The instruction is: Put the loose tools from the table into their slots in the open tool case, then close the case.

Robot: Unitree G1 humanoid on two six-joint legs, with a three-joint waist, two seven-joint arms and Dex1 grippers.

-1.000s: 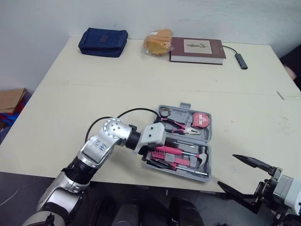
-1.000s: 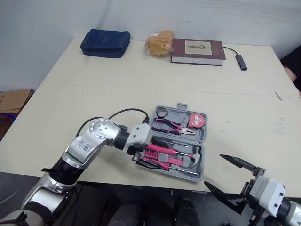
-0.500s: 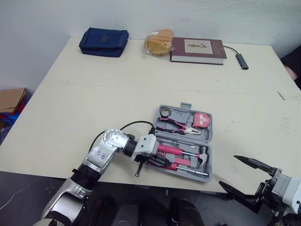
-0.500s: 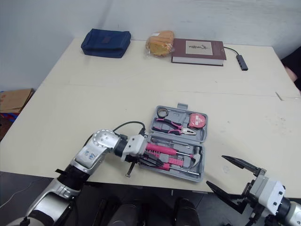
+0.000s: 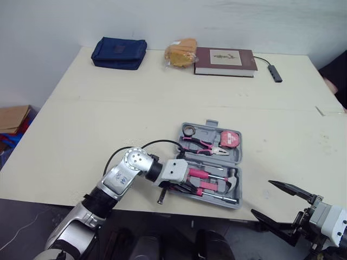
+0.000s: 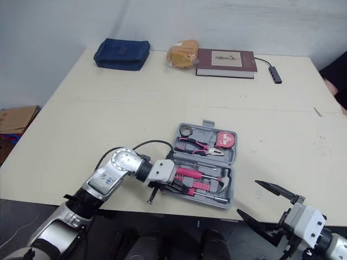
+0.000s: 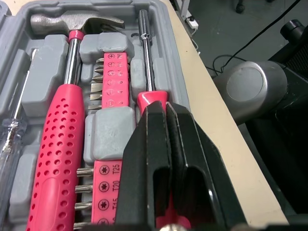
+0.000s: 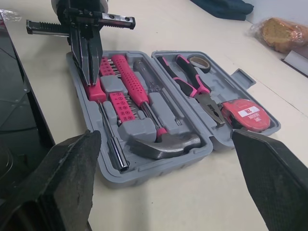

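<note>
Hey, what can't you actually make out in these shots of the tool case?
- Screwdriver handle: left wrist view, mostly covered by the shut left gripper; seating in its slot unclear.
- Hammer grip end: same view, cut off by the picture's edge.
- Book cover lettering: head views, too small.

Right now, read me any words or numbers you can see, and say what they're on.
"T25", "T20", "T15": on the pink bit holder in the tool case.
Book cover label: too small to read.
Tape measure label: too blurred to read.
</note>
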